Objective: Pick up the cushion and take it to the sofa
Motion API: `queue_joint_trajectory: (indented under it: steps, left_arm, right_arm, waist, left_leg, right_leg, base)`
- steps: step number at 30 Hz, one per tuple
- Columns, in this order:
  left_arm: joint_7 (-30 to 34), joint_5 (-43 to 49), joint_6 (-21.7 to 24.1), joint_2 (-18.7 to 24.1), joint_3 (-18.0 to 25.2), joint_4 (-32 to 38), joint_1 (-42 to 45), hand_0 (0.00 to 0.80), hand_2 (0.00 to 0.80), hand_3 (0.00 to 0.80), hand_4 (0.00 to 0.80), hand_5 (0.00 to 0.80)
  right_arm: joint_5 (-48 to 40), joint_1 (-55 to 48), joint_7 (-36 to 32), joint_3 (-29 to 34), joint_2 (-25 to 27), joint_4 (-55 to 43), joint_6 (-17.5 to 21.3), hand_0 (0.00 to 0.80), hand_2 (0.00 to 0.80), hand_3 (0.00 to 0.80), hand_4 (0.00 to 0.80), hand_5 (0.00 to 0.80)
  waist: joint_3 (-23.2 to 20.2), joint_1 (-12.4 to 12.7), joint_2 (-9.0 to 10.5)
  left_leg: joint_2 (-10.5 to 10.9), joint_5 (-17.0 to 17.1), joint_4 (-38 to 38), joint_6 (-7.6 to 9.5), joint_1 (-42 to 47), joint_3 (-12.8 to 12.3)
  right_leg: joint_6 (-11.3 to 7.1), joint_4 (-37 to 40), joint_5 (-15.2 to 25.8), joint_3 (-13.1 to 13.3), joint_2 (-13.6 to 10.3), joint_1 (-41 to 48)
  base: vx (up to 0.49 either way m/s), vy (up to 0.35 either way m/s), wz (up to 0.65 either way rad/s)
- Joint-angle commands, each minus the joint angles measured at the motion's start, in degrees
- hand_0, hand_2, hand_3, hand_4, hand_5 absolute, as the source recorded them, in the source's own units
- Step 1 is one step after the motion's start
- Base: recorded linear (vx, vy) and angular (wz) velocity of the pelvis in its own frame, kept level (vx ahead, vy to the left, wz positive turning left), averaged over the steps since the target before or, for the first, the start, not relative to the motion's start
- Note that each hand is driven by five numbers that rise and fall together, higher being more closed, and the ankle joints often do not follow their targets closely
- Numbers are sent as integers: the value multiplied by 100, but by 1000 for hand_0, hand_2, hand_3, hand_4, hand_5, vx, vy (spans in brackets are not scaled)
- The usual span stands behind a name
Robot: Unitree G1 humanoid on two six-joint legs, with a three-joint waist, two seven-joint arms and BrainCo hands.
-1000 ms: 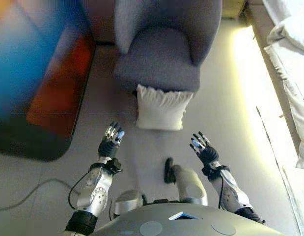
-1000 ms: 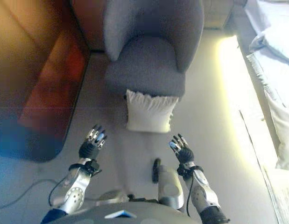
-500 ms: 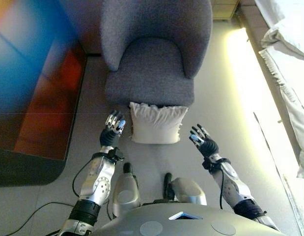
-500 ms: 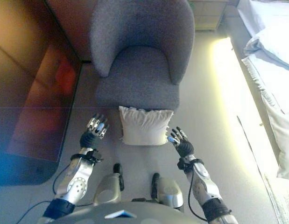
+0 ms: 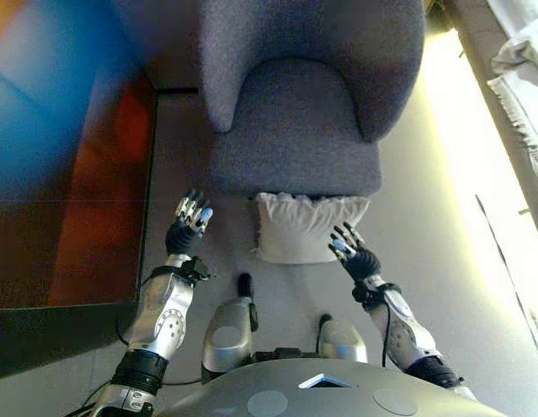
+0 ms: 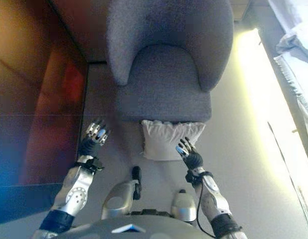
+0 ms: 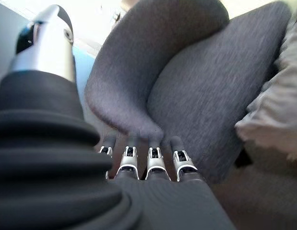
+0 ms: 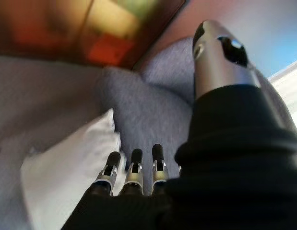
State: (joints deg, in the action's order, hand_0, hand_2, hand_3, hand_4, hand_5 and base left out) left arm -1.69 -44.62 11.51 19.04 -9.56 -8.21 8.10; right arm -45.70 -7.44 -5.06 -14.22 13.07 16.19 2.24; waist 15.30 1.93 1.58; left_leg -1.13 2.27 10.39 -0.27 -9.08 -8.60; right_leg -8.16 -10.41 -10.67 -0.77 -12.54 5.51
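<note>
Both hands are up in front of the robot, low over the floor, and neither holds anything. The left hand hangs off to the cushion's left w/ a clear strip of floor between them, fingers straight and spread, pointing toward the chair's front corner. The right hand is at the cushion's near right corner — from the head views it overlaps the cushion's edge, but I can't tell if it's actually touching. Its fingers are straight and apart too, aimed across the white fabric.

The cushion is white w/ a ruffled top edge. It stands on the floor, propped upright against the front of the grey armchair, pressed right under the seat's front edge, roughly centred and a bit toward the chair's right side.

Past it the armchair fills the middle of the room — rounded seat, high curved back wrapping round both sides. To the robot's left, alongside the chair, there's a big dark reddish-brown surface; can't make out what it is. Far right, beyond a bright strip of floor, some white bedding w/ a fringed edge shows.
</note>
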Motion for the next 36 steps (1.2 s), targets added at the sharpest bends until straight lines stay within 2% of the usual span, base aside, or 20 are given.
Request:
queue_joint_trajectory:
  steps: [1,2,4,5,7,9,11,15,16,18,20,23,25,27,30,33,36]
  left_arm:
    - [229,156,60,51,132,521,238,0,0,0,0,0]
    - [300,252,41,47,154,561,300,0,0,0,0,0]
    - [559,253,-55,65,176,639,381,0,0,0,0,0]
    - [757,93,-141,74,198,661,411,0,0,0,0,0]
    - [963,-164,-178,69,235,726,434,0,0,0,0,0]
    - [959,-113,-42,134,245,751,388,0,0,0,0,0]
    - [884,-82,63,201,229,704,283,0,0,0,0,0]
    - [1046,-423,83,293,283,626,180,0,0,0,0,0]
    - [1095,-437,75,300,280,616,199,0,0,0,0,0]
    - [1202,-457,36,301,275,623,286,0,0,0,0,0]
    - [1266,-433,12,294,247,636,356,0,0,0,0,0]
    - [1318,-361,-12,274,181,617,355,0,0,0,0,0]
    - [1306,-407,-46,215,137,563,368,0,0,0,0,0]
    - [1073,-559,-102,101,126,634,463,0,0,0,0,0]
    - [914,-636,-96,-11,208,768,564,0,0,0,0,0]
    - [822,-434,-82,-93,184,792,611,0,0,0,0,0]
    - [753,-199,15,-70,132,647,584,0,0,0,0,0]
  right_arm:
    - [-30,39,-62,90,-57,-216,281,0,0,0,0,0]
    - [49,25,-44,105,-157,-264,254,0,0,0,0,0]
    - [104,-43,18,64,-227,-376,214,0,0,0,0,0]
    - [144,-72,0,41,-242,-407,174,0,0,0,0,0]
    - [203,-46,-158,23,-243,-369,76,0,0,0,0,0]
    - [214,78,-245,-1,-231,-282,16,0,0,0,0,0]
    - [198,266,-229,-33,-208,-214,-16,0,0,0,0,0]
    - [178,528,-298,2,-149,-109,-36,0,0,0,0,0]
    - [194,558,-308,22,-158,-62,-40,0,0,0,0,0]
    - [198,594,-309,79,-183,26,-73,0,0,0,0,0]
    - [155,601,-273,104,-214,58,-132,0,0,0,0,0]
    - [100,561,-209,110,-228,63,-183,0,0,0,0,0]
    - [124,485,-115,103,-194,57,-193,0,0,0,0,0]
    - [228,317,-71,107,-103,-209,-292,0,0,0,0,0]
    - [314,39,-164,190,120,-419,-276,0,0,0,0,0]
    - [386,-4,-310,227,276,-319,-67,0,0,0,0,0]
    - [302,125,-360,246,381,-227,55,0,0,0,0,0]
  waist:
    - [-403,130,-9]
    - [-413,155,-71]
    - [-380,150,-82]
    - [-363,162,-80]
    - [-315,181,-121]
    - [-230,187,-150]
    - [-125,138,-134]
    - [23,-8,80]
    - [28,-29,110]
    - [14,-38,171]
    - [-4,-53,235]
    - [-28,-128,312]
    - [-134,-201,334]
    - [-286,-313,322]
    - [-397,-380,296]
    - [-432,-365,301]
    - [-419,-310,205]
  left_leg:
    - [-45,-280,67,23,-477,354]
    - [26,-433,108,175,-339,280]
    - [203,-717,270,278,-129,217]
    - [256,-808,320,305,-39,122]
    - [237,-897,346,262,138,-79]
    - [177,-970,421,162,238,-190]
    - [121,-962,469,133,260,-255]
    - [173,-1350,731,75,309,-169]
    - [161,-1412,735,65,370,-109]
    - [123,-1537,702,48,569,0]
    - [93,-1640,688,40,714,115]
    - [-49,-1803,848,34,820,361]
    - [-219,-1875,862,-43,1011,465]
    - [-462,-1886,795,-156,1372,460]
    - [-759,-1247,1220,-322,1208,437]
    - [-708,-1004,1697,-318,920,394]
    - [-587,-906,1277,-345,828,401]
  right_leg:
    - [-74,-1098,929,-368,-385,42]
    - [-5,-1961,1264,-461,-662,-234]
    - [32,-2852,1423,-523,-961,-580]
    - [23,-3014,1471,-600,-1091,-732]
    - [73,-2731,1399,-860,-1172,-900]
    - [107,-1931,1273,-1060,-1088,-1029]
    - [114,-994,1495,-1140,-956,-1232]
    - [-273,284,2163,-784,-909,-1662]
    - [-337,468,2244,-731,-891,-1700]
    - [-436,785,2342,-807,-839,-1691]
    - [-481,881,2353,-784,-758,-1704]
    - [-487,620,2142,-523,-627,-1765]
    - [-475,383,1924,-446,-506,-1709]
    - [-406,18,1625,-459,-398,-1733]
    - [-110,-85,1374,-629,-199,-1596]
    - [116,-81,1233,-802,-108,-1398]
    - [151,-76,1113,-831,-17,-1290]
  base:
    - [247,306,-14]
    - [271,318,-28]
    - [293,328,-31]
    - [209,225,-10]
    - [201,109,-18]
    - [172,-56,-70]
    - [79,-149,-68]
    - [169,-193,-39]
    - [315,-209,14]
    - [370,-237,33]
    - [367,-263,46]
    - [352,-337,50]
    - [347,-302,12]
    - [345,-254,23]
    - [241,-244,25]
    - [174,-169,26]
    - [94,-22,31]
